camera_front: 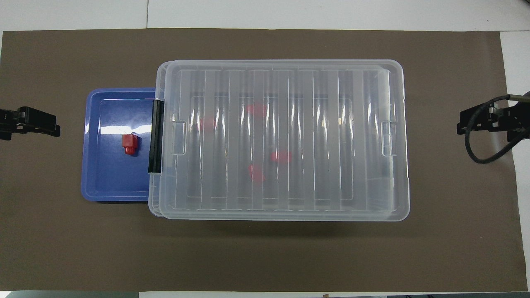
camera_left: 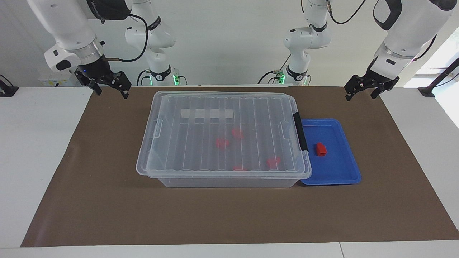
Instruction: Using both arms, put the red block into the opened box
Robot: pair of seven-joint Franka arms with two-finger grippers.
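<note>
The red block lies in a shallow blue tray beside the box, toward the left arm's end of the table. The box is a large clear bin in the middle of the mat. Its ribbed lid rests on top, with the black latch at the tray end. Several rounder red pieces show through the lid. My left gripper hangs open over the mat's edge near the tray. My right gripper hangs open over the mat's other end, holding nothing.
A brown mat covers the table under the box and tray. Two slimmer white arms with green-lit bases stand at the robots' edge of the table. A black cable loops above the right gripper.
</note>
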